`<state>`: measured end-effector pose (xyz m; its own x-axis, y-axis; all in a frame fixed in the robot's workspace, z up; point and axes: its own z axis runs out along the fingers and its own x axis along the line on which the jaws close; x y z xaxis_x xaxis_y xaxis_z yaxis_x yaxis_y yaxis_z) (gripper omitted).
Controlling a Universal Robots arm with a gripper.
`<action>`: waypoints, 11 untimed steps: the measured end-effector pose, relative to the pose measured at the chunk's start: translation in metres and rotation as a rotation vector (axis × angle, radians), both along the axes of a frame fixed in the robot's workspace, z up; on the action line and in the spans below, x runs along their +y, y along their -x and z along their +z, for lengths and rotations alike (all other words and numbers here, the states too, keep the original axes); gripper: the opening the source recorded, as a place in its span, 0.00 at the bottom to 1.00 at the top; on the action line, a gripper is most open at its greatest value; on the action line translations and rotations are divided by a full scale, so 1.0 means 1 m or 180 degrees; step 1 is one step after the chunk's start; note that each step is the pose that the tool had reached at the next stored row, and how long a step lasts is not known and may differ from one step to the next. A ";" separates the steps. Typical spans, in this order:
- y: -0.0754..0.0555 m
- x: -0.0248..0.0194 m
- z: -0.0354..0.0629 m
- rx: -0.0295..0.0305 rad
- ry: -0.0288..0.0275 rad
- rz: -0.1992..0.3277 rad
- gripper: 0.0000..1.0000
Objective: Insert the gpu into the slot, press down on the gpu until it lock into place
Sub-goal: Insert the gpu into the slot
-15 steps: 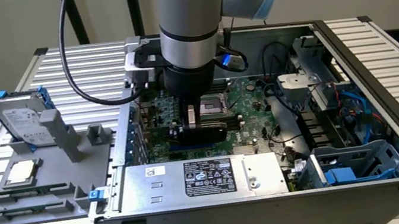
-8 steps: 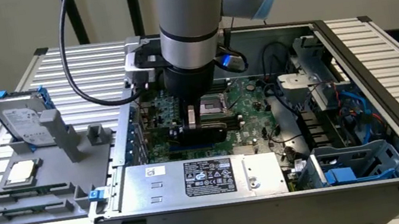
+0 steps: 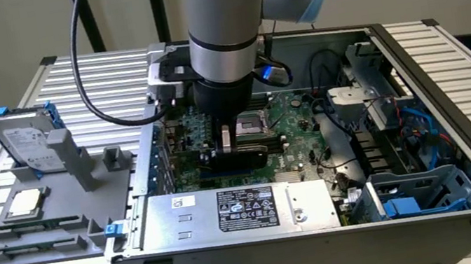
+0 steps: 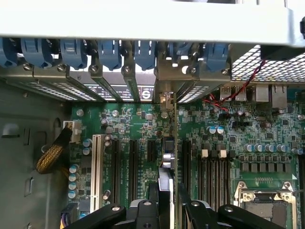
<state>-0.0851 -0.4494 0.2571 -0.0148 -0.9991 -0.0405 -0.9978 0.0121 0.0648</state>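
Note:
The gpu [image 3: 244,153] is a thin black card standing on edge over the green motherboard inside the open computer case. My gripper [image 3: 229,143] reaches down from above and is part open around its top edge. In the wrist view the gpu [image 4: 167,162] runs edge-on between my two black fingers [image 4: 143,212], with its metal bracket against the case's rear wall. My gripper [image 4: 167,210] sits midway along the card. A strip of the blue slot [image 3: 219,175] shows right under the card's lower edge. I cannot tell whether the card is fully seated.
A silver labelled power supply box [image 3: 238,209] lies close in front of the card. The processor socket [image 4: 264,200] and black memory strips [image 4: 212,167] lie beside it. Other black slots [image 4: 132,162] and a white one [image 4: 97,162] flank it. A grey parts fixture [image 3: 34,206] stands outside the case.

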 end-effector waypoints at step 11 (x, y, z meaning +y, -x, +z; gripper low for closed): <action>-0.001 0.0000 -0.0018 0.0012 0.0000 0.0012 0.26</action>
<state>-0.0840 -0.4493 0.2553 -0.0111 -0.9991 -0.0405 -0.9976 0.0083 0.0685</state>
